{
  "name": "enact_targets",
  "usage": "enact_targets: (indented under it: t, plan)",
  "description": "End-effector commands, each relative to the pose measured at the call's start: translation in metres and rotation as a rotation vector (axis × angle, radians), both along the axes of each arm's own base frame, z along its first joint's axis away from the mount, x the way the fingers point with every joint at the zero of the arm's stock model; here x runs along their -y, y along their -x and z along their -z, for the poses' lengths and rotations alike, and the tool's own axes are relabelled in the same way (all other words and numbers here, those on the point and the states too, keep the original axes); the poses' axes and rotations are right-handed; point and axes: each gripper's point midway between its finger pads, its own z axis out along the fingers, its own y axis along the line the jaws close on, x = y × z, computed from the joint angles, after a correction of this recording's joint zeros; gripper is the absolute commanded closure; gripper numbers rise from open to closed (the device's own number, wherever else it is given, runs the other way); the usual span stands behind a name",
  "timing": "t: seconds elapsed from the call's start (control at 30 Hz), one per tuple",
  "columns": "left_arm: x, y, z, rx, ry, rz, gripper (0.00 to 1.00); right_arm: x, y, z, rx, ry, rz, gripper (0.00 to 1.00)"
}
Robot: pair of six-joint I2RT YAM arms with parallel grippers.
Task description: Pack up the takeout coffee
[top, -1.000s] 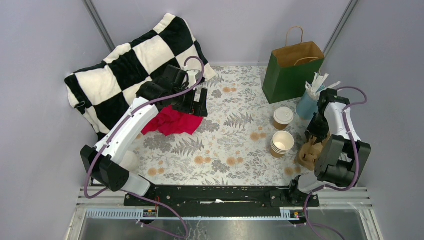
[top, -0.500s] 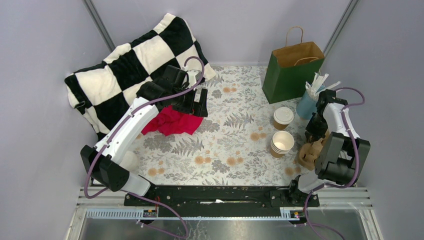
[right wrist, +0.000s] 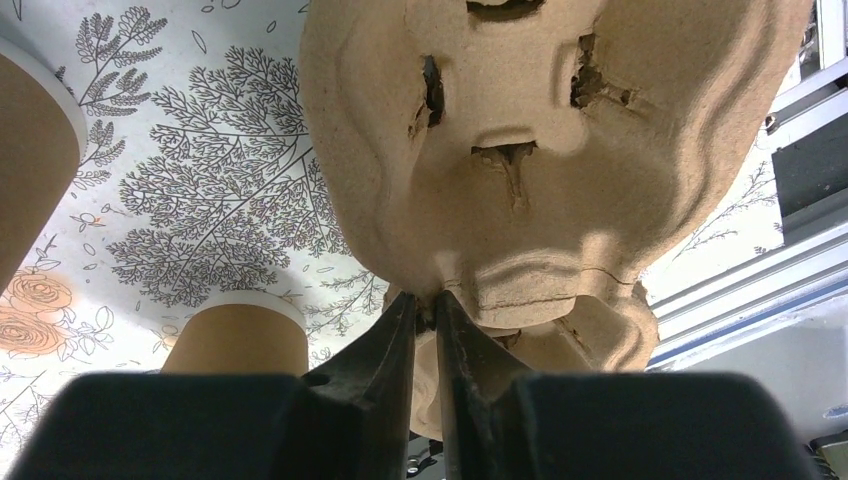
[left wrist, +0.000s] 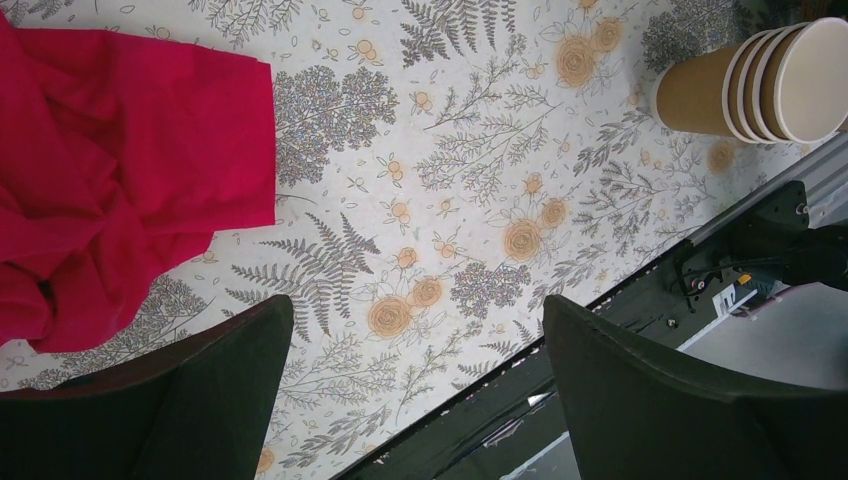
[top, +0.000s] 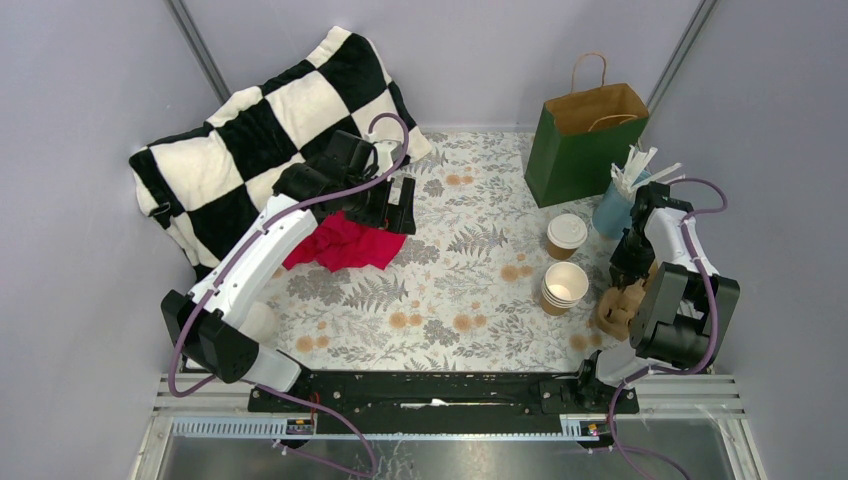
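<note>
- Top external view: the coffee [top: 567, 233] stands upright on the right side of the table [top: 470, 300] with its lid on. It is in front of the bag [top: 585, 140] and just behind the stack of cups [top: 565, 286]. No gripper touches it.
- Handling, as I judge it: the thin paper wall will dent under a hard squeeze. The cup is light if empty, sloshing and top-heavy if filled; the pictures do not show which. The lid is smooth plastic and may pop off, so it is a poor place to grip.
- Best hold: across the brown wall below the lid rim, with the fingers level, the pressure gentle and the cup kept upright.
- The right gripper [right wrist: 430, 305] is pinched tight on the rim of the carrier [right wrist: 540, 150], which sits just right of the stack and near the coffee. The carrier looks like molded pulp, light and fairly stiff, though its thin edge may tear.
- The blue cup of straws [top: 618, 200] stands close on the coffee's right, so an approach from that side has little room.
- The left gripper [left wrist: 412, 310] hangs over the table beside the red cloth [left wrist: 110, 190], its fingers wide apart with nothing between them. It is well apart from the coffee.
- The checked cushion [top: 250, 140] lies at the far left.
</note>
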Motion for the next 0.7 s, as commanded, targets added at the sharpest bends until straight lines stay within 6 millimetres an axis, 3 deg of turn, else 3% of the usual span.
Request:
enact_targets:
  t: [0.0, 0.13, 0.3, 0.5, 0.67]
  plan:
    - [0.002, -0.002, -0.007, 0.031, 0.024, 0.008, 0.01, 0.004, 0.006, -0.002, -0.016, 0.031, 0.011, 0.82]
    - [0.002, -0.002, -0.007, 0.032, 0.024, 0.008, 0.01, 0.009, 0.006, -0.011, -0.017, 0.058, 0.022, 0.90]
    - [0.003, -0.002, -0.008, 0.033, 0.030, 0.010, 0.01, 0.016, 0.008, -0.028, -0.007, 0.114, 0.065, 0.92]
    - [0.004, 0.000, -0.008, 0.034, 0.028, 0.015, 0.01, 0.025, 0.008, -0.033, 0.001, 0.168, 0.079, 0.89]
    - [0.004, 0.001, -0.008, 0.035, 0.028, 0.018, 0.01, 0.029, 0.008, -0.038, -0.031, 0.236, 0.069, 1.00]
